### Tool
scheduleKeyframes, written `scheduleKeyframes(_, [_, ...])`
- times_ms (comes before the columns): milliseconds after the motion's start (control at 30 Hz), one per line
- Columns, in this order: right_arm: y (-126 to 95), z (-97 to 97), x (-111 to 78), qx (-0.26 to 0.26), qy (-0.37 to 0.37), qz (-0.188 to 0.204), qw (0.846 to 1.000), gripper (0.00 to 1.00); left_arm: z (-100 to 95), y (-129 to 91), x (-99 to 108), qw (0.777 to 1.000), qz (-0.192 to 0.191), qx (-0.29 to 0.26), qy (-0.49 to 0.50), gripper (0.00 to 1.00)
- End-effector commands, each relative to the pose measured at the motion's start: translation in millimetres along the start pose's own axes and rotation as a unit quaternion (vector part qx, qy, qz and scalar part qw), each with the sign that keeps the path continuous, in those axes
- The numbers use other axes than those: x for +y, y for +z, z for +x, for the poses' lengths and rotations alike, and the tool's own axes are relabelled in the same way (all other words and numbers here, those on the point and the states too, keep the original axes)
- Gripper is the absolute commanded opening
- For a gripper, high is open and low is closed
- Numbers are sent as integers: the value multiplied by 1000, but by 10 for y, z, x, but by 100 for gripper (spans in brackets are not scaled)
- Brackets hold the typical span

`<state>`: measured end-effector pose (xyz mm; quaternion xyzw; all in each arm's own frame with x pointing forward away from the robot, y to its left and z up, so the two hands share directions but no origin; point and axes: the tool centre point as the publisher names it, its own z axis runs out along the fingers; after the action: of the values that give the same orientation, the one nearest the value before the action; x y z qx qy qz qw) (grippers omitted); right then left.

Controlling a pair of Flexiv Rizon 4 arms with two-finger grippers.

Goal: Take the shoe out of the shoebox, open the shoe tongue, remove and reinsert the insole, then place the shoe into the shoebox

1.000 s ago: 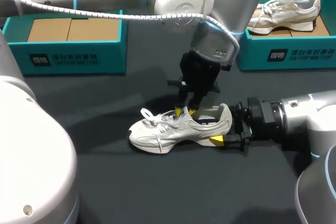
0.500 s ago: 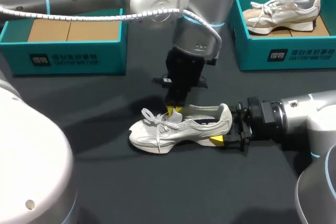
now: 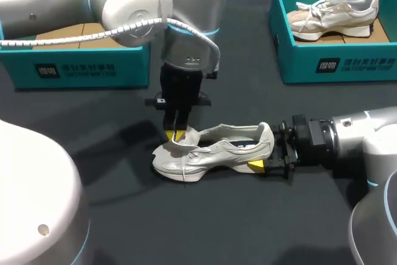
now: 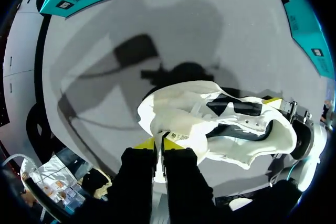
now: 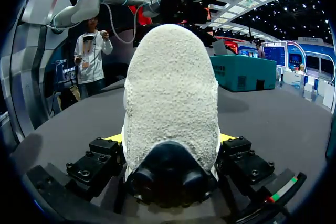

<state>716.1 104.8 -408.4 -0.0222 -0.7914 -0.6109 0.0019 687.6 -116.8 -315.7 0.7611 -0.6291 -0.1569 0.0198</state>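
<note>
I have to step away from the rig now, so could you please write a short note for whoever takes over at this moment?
Left pincer: shut on the tongue, above the front of the shoe.
Right pincer: shut on the shoe's heel; the shoe stands on the table.
Done: shoe out of its box, tongue gripped.
Left: open the tongue fully, remove and refit the insole, return the shoe to the empty box. The other box holds a second shoe.
</note>
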Motion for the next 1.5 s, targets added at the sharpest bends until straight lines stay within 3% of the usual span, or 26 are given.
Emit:
scheduleKeyframes(33, [-2, 3, -4, -1, 1, 2, 1000, 0, -72, 139, -23, 999, -2, 54, 0, 23])
scheduleKeyframes(133, [-2, 3, -4, -1, 1, 2, 1000, 0, -70, 204, -18, 999, -2, 45, 0, 27])
scheduleKeyframes(400, [-2, 3, -4, -1, 1, 2, 1000, 0, -152, 296, 15, 1000, 3, 30, 6, 50])
scheduleKeyframes(500, [-2, 3, -4, -1, 1, 2, 1000, 0, -208, 295, 35, 1000, 6, 28, 9, 62])
scheduleKeyframes(667, [-2, 3, -4, -1, 1, 2, 1000, 0, -239, 347, 50, 1000, 18, 15, 16, 73])
scheduleKeyframes(900, [-2, 3, -4, -1, 1, 2, 1000, 0, -229, 479, 11, 1000, 23, -9, 8, 76])
scheduleKeyframes(1033, [-2, 3, -4, -1, 1, 2, 1000, 0, -272, 297, 65, 999, 33, 12, 21, 77])
scheduleKeyframes(1233, [-2, 3, -4, -1, 1, 2, 1000, 0, -283, -193, 204, 994, 55, 65, 70, 82])
scheduleKeyframes(1500, [-2, 3, -4, -1, 1, 2, 1000, 0, -147, -769, 396, 973, 109, 124, 159, 85])
